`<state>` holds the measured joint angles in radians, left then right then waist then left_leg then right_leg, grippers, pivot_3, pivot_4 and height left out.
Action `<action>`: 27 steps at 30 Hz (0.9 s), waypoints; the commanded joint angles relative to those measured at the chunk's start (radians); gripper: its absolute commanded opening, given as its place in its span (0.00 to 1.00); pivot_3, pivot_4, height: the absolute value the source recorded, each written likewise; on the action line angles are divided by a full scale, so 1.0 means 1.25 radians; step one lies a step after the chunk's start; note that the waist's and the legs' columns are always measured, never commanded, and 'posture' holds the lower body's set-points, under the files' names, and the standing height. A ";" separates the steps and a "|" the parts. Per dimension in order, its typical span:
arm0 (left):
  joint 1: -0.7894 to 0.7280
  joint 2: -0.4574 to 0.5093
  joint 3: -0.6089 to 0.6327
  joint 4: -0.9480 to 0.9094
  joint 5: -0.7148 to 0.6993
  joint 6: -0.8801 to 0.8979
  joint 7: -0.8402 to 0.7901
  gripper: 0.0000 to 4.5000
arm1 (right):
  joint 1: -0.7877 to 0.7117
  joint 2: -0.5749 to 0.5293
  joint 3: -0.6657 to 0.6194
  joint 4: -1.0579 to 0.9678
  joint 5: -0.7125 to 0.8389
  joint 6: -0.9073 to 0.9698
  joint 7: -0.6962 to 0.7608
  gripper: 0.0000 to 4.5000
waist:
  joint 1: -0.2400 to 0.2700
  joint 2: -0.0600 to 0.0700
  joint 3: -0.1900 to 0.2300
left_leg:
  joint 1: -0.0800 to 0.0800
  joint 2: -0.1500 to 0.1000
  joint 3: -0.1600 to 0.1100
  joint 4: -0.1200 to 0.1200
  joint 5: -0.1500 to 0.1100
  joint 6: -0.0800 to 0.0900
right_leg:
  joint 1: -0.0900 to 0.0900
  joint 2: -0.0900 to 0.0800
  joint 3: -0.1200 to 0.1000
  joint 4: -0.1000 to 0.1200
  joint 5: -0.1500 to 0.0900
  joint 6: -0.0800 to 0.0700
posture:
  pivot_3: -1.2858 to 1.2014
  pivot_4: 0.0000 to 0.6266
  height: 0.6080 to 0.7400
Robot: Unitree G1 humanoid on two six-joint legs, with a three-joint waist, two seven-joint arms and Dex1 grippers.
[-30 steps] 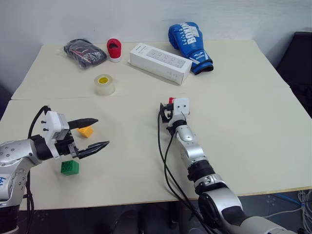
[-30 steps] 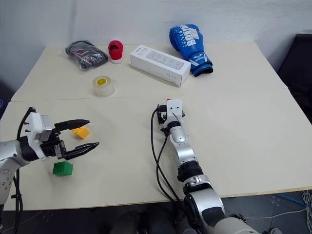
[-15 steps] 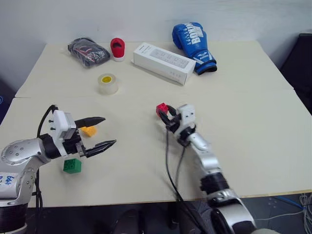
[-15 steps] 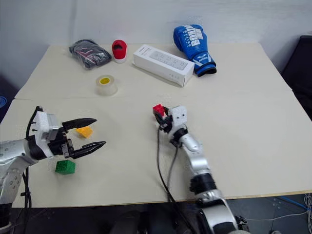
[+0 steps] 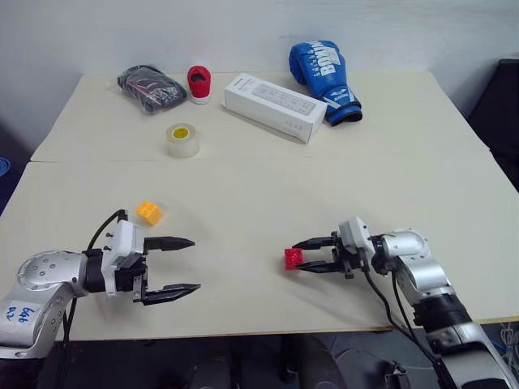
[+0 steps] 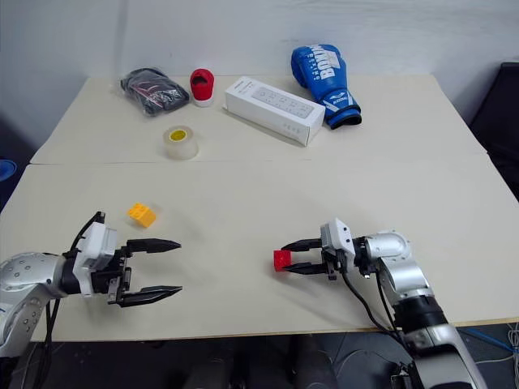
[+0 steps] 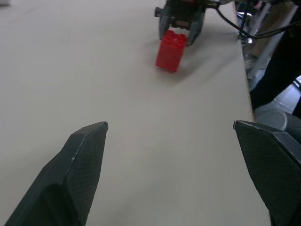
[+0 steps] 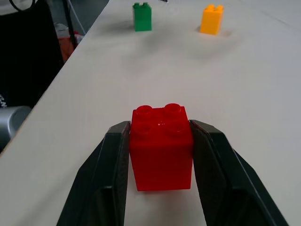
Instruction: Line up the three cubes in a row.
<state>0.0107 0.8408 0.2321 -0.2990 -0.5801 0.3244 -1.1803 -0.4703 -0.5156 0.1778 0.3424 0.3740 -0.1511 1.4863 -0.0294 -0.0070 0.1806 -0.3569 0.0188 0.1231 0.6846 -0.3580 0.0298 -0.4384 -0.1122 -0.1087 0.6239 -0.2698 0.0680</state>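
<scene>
The red cube [image 8: 161, 146] is sitting clamped between the fingers of my right gripper [image 5: 311, 254], low over the table's [image 5: 340, 178] near half. My left gripper [image 5: 180, 265] is hovering with fingers spread wide, grasping nothing. The orange-yellow cube [image 5: 148, 212] is lying just beyond it, the green cube [image 8: 141, 16] nearby.

green cube [image 8: 141, 16] hidden behind left arm in head views, boxing glove [image 5: 322, 68] lettering unreadable
</scene>
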 commanded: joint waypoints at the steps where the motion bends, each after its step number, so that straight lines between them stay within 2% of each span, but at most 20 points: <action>1: -0.032 0.009 0.019 0.012 0.001 -0.019 -0.001 1.00 | -0.052 0.024 0.005 0.073 -0.012 -0.038 0.049 0.32 | 0.002 0.000 0.000 | 0.000 0.000 -0.001 0.000 0.000 0.000 | 0.000 0.000 0.000 0.000 0.000 0.000 | 0.52 0.24 1.00; 5: -0.028 0.012 0.028 0.003 -0.001 -0.013 0.003 1.00 | -0.089 0.036 0.001 0.157 -0.020 -0.078 0.092 0.32 | 0.001 0.000 0.000 | 0.000 0.000 -0.001 0.000 0.000 0.000 | 0.001 0.000 -0.001 0.001 0.000 0.000 | 0.52 0.24 1.00; 11: -0.005 0.018 0.090 -0.001 -0.021 0.008 0.036 1.00 | -0.119 0.052 0.005 0.179 0.006 -0.032 0.101 0.32 | 0.000 0.000 0.000 | 0.001 0.000 -0.002 0.000 0.000 0.000 | 0.003 -0.001 -0.001 0.000 0.000 0.000 | 0.52 0.24 1.00; 17: 0.018 0.032 0.236 0.009 -0.081 0.098 0.093 1.00 | -0.110 0.036 -0.016 0.107 0.044 -0.030 0.101 0.76 | -0.002 0.000 0.000 | 0.001 0.000 -0.002 0.000 0.000 0.000 | 0.002 -0.001 -0.002 0.000 0.000 0.000 | 0.52 0.24 1.00; 20: 0.098 0.048 0.331 0.036 -0.061 0.097 0.067 1.00 | -0.082 -0.001 -0.050 0.042 0.068 -0.020 0.091 0.97 | -0.002 0.001 0.000 | 0.001 0.000 -0.002 0.000 -0.001 -0.001 | 0.002 -0.001 -0.002 0.000 0.000 0.000 | 0.52 0.24 1.00; 23: 0.193 0.056 0.442 0.119 -0.025 0.072 0.041 1.00 | -0.021 -0.035 -0.095 -0.041 0.087 -0.031 0.055 0.99 | 0.000 0.001 0.000 | 0.000 0.000 -0.003 -0.001 -0.001 -0.001 | 0.002 -0.001 -0.002 -0.001 0.000 0.000 | 0.52 0.24 1.00; 27: 0.306 0.083 0.557 0.300 0.039 -0.005 -0.012 1.00 | 0.079 -0.015 -0.164 -0.144 0.141 -0.084 0.027 0.99 | 0.000 0.000 0.000 | 0.001 0.001 -0.003 -0.001 -0.002 -0.001 | 0.003 -0.001 -0.004 -0.003 0.000 -0.001 | 0.52 0.24 1.00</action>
<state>0.3720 0.9223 0.8506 0.0158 -0.5604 0.3670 -1.1666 -0.3892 -0.5411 0.0129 0.2296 0.5073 -0.2226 1.5270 -0.0293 -0.0065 0.1809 -0.3559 0.0198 0.1194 0.6831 -0.3603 0.0287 -0.4346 -0.1131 -0.1135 0.6199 -0.2704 0.0671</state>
